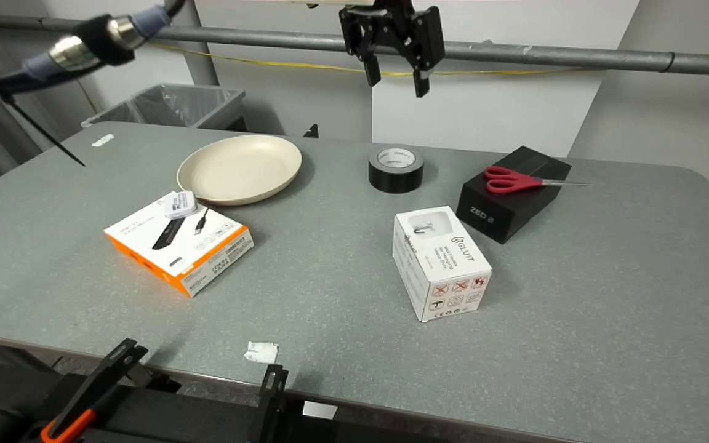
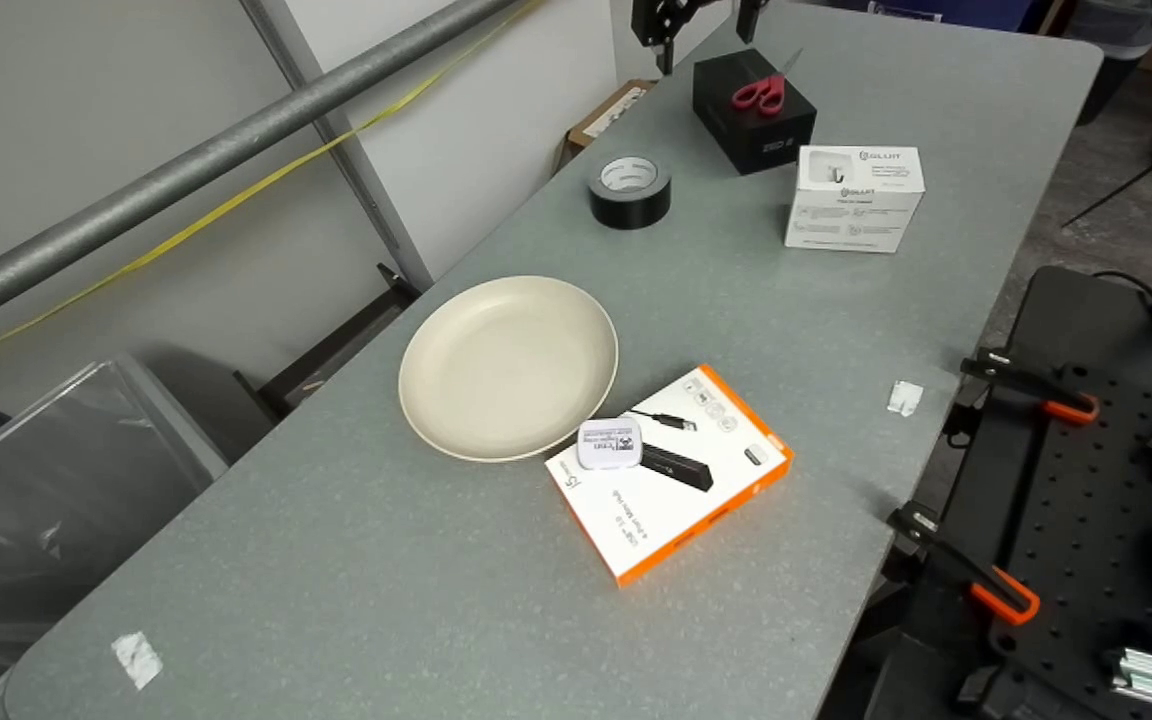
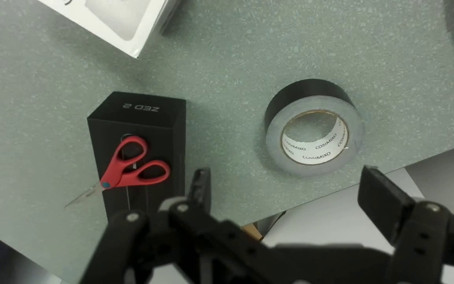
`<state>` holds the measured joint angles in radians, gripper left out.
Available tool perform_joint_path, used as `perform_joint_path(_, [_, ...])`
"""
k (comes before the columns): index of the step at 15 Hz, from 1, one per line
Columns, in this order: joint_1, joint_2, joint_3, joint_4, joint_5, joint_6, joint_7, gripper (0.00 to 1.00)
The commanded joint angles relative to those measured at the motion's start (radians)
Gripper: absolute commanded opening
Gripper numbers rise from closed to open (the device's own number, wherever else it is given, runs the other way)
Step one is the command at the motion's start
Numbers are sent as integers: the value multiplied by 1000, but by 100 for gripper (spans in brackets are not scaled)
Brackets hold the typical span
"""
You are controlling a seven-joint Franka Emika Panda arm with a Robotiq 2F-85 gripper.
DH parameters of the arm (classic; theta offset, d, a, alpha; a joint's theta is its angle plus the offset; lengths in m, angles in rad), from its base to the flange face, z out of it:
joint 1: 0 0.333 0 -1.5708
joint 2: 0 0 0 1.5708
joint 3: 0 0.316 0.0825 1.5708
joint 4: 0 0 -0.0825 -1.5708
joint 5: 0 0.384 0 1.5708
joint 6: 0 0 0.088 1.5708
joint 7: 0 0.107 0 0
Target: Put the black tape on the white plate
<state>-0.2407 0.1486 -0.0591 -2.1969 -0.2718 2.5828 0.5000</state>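
Note:
The black tape (image 1: 395, 179) lies flat on the grey table near its back edge, and shows in an exterior view (image 2: 630, 210) as well. In the wrist view the black tape (image 3: 309, 90) shows its grey top face and white printed core. The cream-white plate (image 1: 244, 166) lies flat to one side of the tape, apart from it, and also shows in an exterior view (image 2: 511, 365). It is out of the wrist view. My gripper (image 1: 397, 78) is open and empty, high above the table's back edge near the tape. Its spread fingers (image 3: 286, 177) show in the wrist view.
A black box (image 1: 487, 212) with red scissors (image 1: 508, 180) on top stands near the tape. A white hook box (image 1: 447, 258) stands in front of it. A white-orange box (image 1: 179, 243) with a small white case (image 1: 180, 205) touches or nearly touches the plate. A metal rail (image 1: 514, 54) runs behind the table.

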Motion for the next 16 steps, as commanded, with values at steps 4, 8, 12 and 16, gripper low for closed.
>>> perform_joint_path(4, [107,252,-36,246,164,-46,-21,97])
perform_joint_path(8, [184,449,-81,440,178,-72,33,100])
perform_joint_path(12, [224,605,-118,599,189,-110,53,100])
perform_joint_path(16, [222,724,-122,731,219,-175,59,98])
